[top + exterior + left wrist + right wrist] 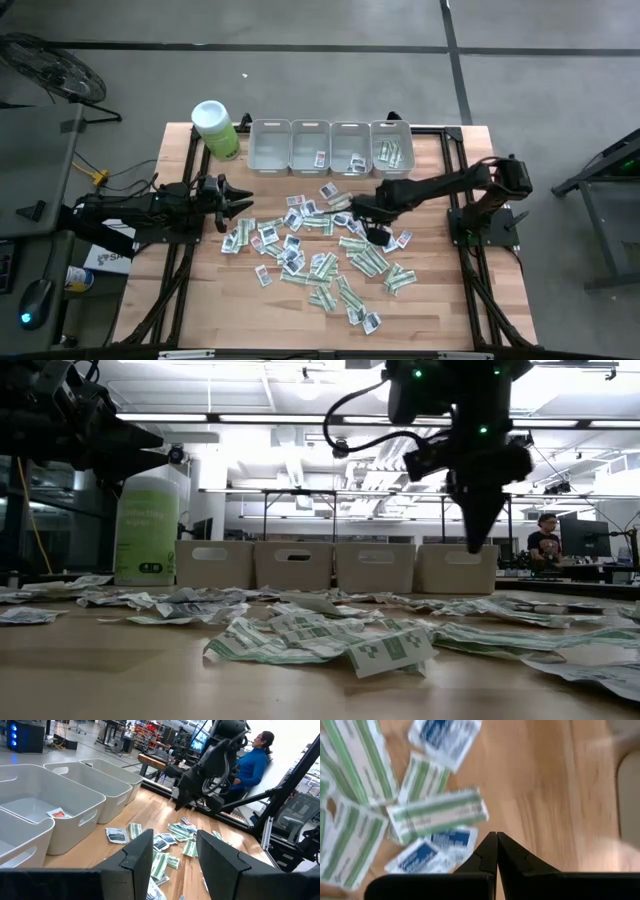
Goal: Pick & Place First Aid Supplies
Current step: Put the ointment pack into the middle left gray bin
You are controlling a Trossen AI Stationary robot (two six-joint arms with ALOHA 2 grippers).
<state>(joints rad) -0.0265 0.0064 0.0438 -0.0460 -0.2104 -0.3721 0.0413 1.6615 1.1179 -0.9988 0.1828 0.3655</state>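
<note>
R gripper [352, 212], fingers pressed together & empty, hangs over packets [330, 262] near bins [330, 147]: you'd open before descending; L gripper [243, 205], fingers apart, waits.

A grey floor [330, 80] with dark seams surrounds the wooden worktop [200, 300]. Behind the worktop, ceiling lights [250, 417] run over desks [590, 570], where a person [545, 540] sits.

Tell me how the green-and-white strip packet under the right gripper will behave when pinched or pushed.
The green-and-white strip packet looks thin and flat, so it is probably light and floppy. It overlaps a blue-printed packet, so a push would likely drag that along. The shut right gripper may struggle to get under its edge.
</note>
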